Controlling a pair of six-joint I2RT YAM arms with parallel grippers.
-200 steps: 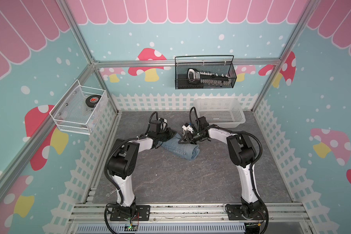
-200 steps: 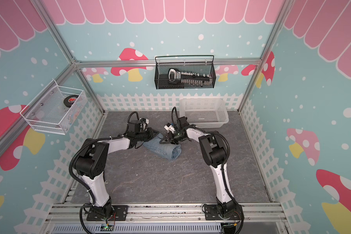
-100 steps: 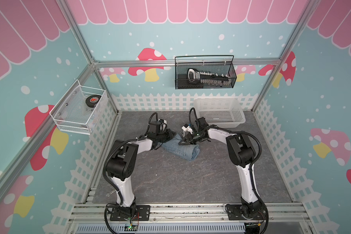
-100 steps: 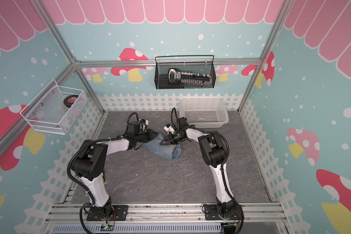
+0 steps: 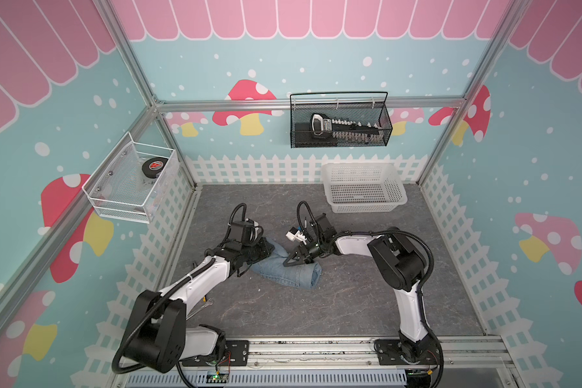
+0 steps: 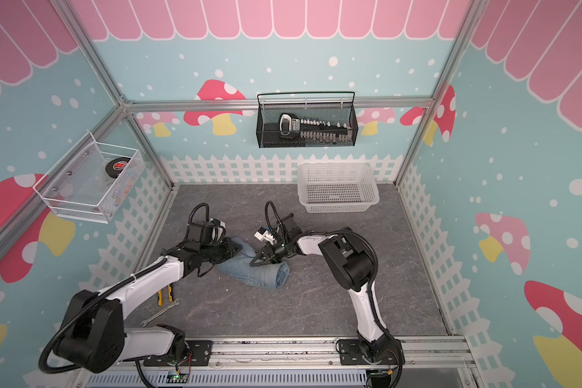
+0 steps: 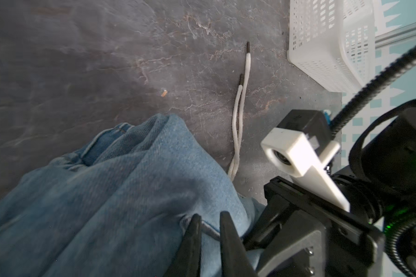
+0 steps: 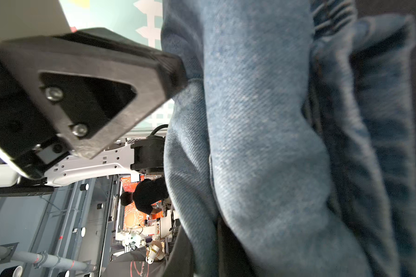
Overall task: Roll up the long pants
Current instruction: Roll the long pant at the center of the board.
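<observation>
Denim, light blue: the long pants (image 5: 289,272) lie bundled on the desk (image 5: 316,312) between our claws. Our left claw (image 7: 210,230) stands narrow, pinching a fold of the cloth. Our right claw (image 5: 287,263) sets its tip on the roll; it stands narrow. Ahead of the left claw lies the white drawstring (image 7: 238,115).

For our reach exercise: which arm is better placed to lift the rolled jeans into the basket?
Right, probably: the basket stands nearer it; the right claw grips the jeans mid-roll, the left claw one end.
</observation>
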